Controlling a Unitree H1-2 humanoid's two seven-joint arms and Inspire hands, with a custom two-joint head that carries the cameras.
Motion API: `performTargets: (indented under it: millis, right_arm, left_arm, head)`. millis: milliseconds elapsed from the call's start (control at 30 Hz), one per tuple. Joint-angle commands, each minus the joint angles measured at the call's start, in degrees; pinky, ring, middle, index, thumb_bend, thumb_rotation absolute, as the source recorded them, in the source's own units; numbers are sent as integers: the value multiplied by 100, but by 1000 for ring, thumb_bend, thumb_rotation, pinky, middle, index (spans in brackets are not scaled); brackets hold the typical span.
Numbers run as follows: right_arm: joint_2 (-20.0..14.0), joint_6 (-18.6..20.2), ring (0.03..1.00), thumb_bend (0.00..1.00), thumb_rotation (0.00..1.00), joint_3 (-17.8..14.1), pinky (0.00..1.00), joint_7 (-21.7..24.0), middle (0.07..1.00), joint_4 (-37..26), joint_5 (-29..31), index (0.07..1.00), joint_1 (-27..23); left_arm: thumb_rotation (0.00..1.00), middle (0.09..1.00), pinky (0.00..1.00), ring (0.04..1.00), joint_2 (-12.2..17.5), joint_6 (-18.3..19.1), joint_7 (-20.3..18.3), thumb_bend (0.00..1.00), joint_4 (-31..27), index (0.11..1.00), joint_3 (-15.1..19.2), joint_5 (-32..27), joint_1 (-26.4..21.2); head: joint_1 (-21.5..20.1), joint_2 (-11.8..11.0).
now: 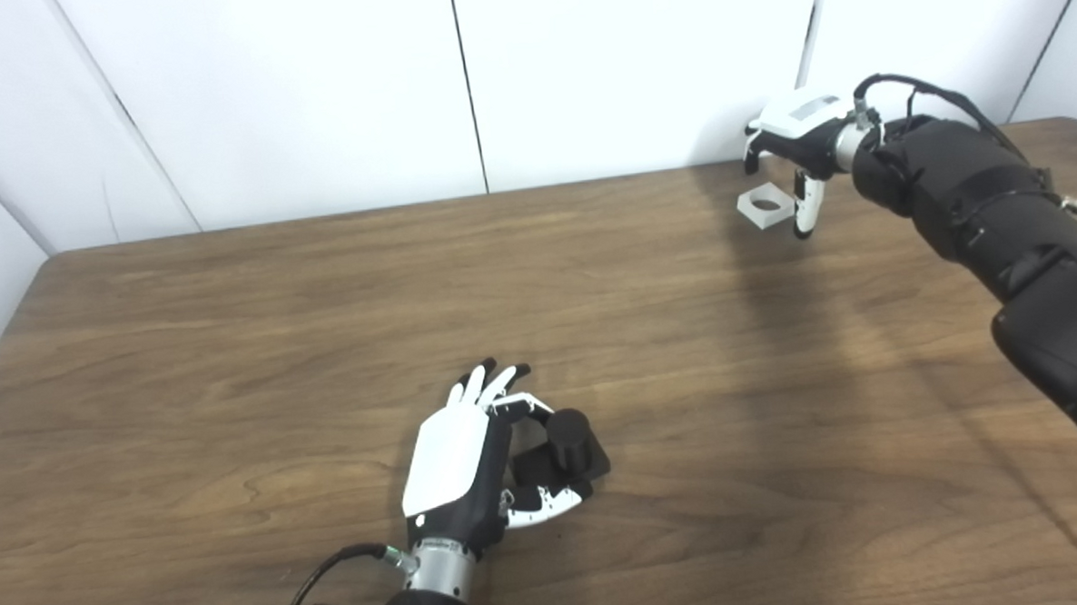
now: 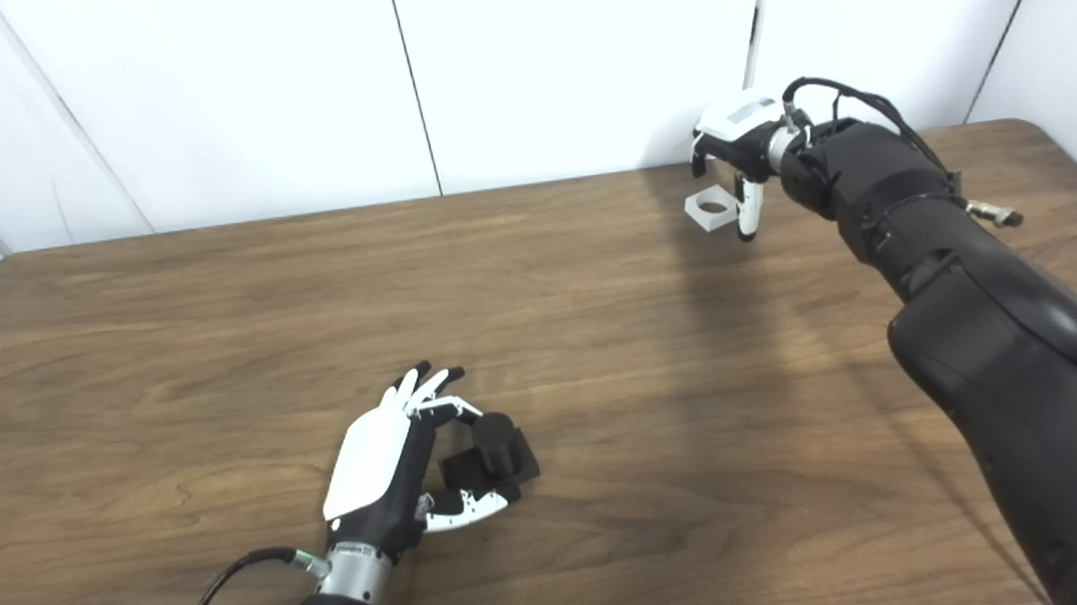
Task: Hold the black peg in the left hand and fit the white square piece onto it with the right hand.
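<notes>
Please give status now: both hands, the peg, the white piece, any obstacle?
Left hand part closed around black peg, not lifted. Right hand over white square piece, grip not confirmed. Table between them unobstructed.

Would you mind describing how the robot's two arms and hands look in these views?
Both hands have white shells on the back with black palms, and white fingers tipped in black. The left hand joins a silver metal wrist, with a black cable looping beside it. The right hand sits on a bulky black arm, partly fabric-covered, with black cables arching over its silver wrist.
</notes>
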Motion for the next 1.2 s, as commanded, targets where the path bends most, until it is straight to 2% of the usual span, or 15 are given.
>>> performTargets:
  millis: [0,233,567,1167]
  right_arm:
    - [-83,132,1000,871,114,-18,1000,-130,948,-15,67,743,-491]
    - [-24,159,1000,883,149,73,1000,-152,952,49,17,756,-529]
    - [87,154,1000,869,120,81,1000,-143,950,129,74,746,-525]
    - [142,155,1000,866,126,169,1000,-217,951,285,70,740,-502]
  left_arm:
    - [60,917,1000,1000,53,189,-174,516,159,493,-12,183,93]
    - [60,920,1000,1000,16,240,-179,516,150,493,-11,218,85]
    - [60,917,1000,1000,39,248,-191,516,109,493,17,220,91]
    - [60,919,1000,1000,43,280,-242,516,64,493,7,291,86]
  head:
    - [8,0]
    - [45,-12]
    - [47,5]
    - [19,17]
